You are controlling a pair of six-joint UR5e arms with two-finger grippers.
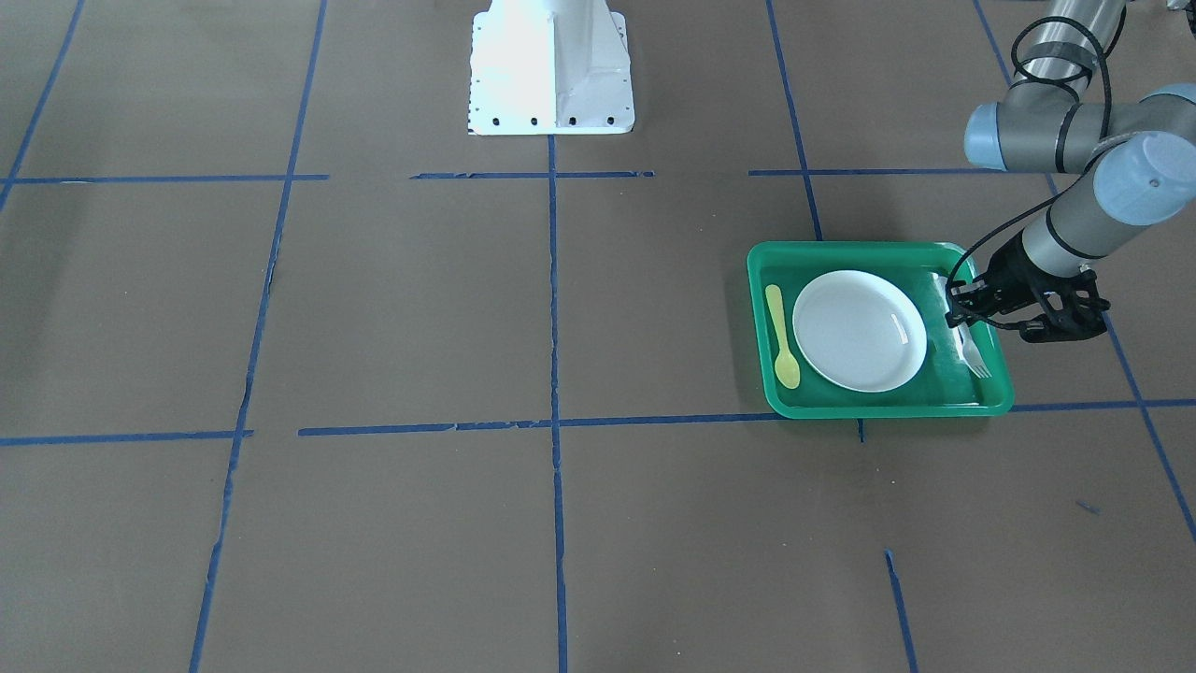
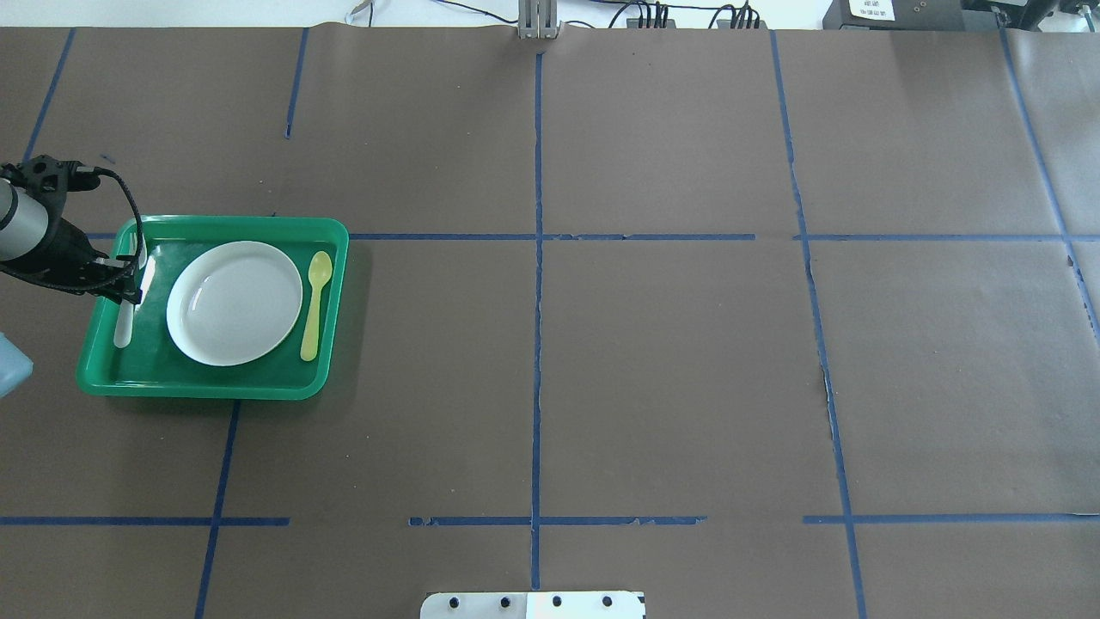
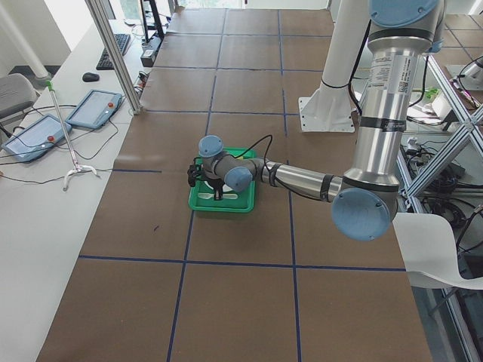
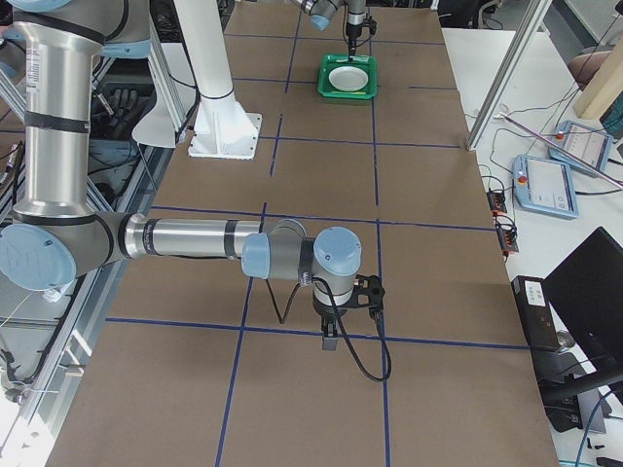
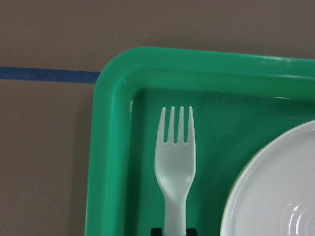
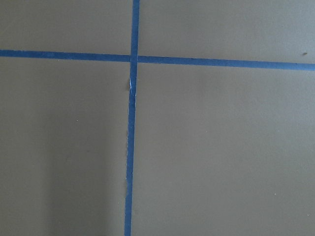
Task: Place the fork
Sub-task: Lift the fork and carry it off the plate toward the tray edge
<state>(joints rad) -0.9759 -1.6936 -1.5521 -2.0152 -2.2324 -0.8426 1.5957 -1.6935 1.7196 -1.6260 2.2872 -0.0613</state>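
Note:
The pale plastic fork (image 5: 174,157) lies along one side of the green tray (image 5: 113,147), tines pointing away from the robot. My left gripper (image 5: 174,230) is shut on its slim handle, low over the tray floor. In the front view the left gripper (image 1: 958,316) is over the fork (image 1: 975,360), beside the white plate (image 1: 860,329). The overhead view shows the same gripper (image 2: 133,288), fork (image 2: 123,331) and tray (image 2: 206,389). My right gripper (image 4: 329,339) hangs over bare table far from the tray; I cannot tell whether it is open or shut.
A yellow spoon (image 2: 314,301) lies in the tray on the other side of the white plate (image 2: 234,301). The white robot base (image 1: 551,70) stands at mid table. Blue tape lines (image 6: 130,147) cross the brown table cover.

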